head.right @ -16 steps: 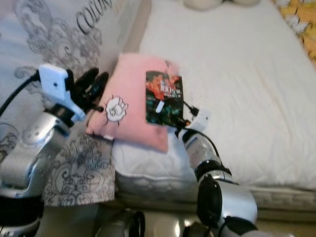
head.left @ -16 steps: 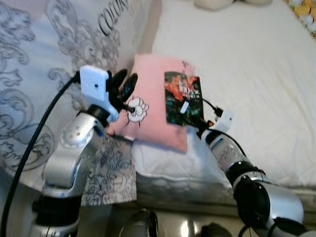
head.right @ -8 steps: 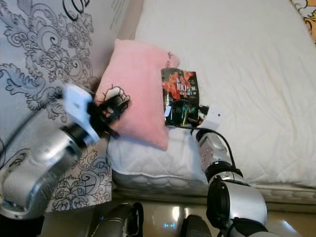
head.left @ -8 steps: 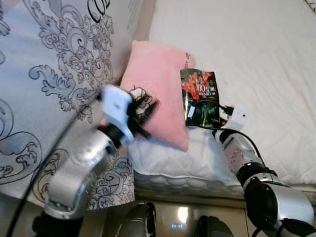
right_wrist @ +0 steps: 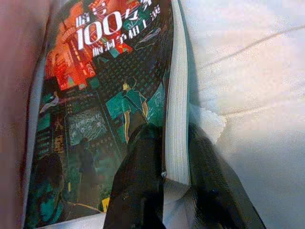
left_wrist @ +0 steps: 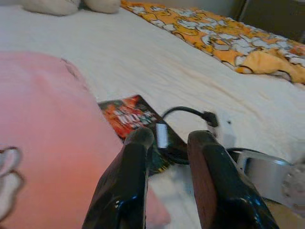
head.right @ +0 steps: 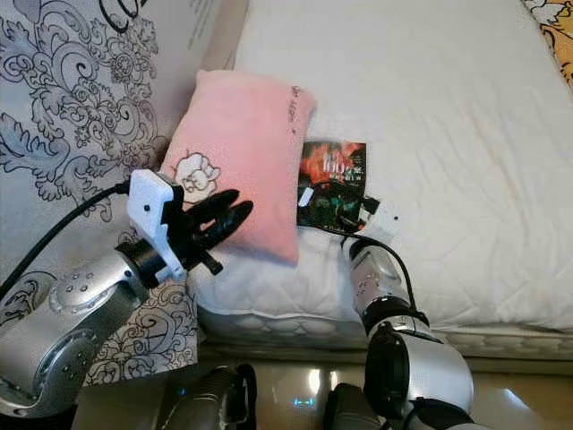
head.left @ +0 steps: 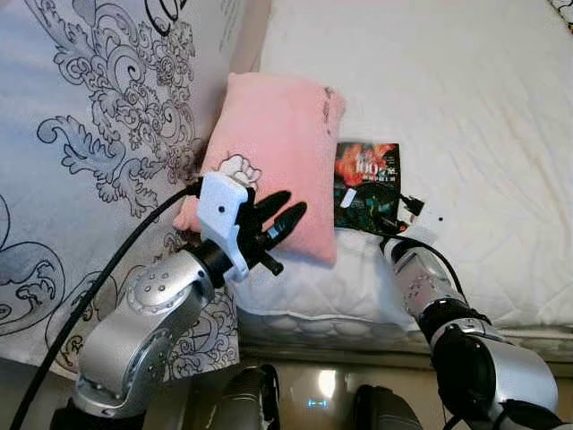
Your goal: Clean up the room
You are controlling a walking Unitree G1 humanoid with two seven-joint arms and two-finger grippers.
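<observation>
**Operator:** Nearest to me, my left gripper hovers over the near corner of the soft pink rectangular cushion with a white cartoon patch. Its two black fingers stand a narrow gap apart with nothing between them.

**Supervisor:** And the right one?

**Operator:** My right gripper is clamped on the near edge of the dark paperback book with a red and teal illustrated cover. One finger lies on the cover, the other under the white page block. The book lies flat on the white quilted mattress, touching the cushion's right side.

**Supervisor:** So how much of the tidying is done?

**Operator:** Very little, I judge. The book is gripped but not lifted, and the cushion rests at the bed's near edge, leaning on the grey-and-white scroll-patterned bedspread at the left. Both want putting away or squaring up.

**Supervisor:** Anything farther off?

**Operator:** Beyond the book, bare mattress, then an orange and yellow patterned quilt and two pale plush shapes at the far end. I can't tell what those are.
</observation>
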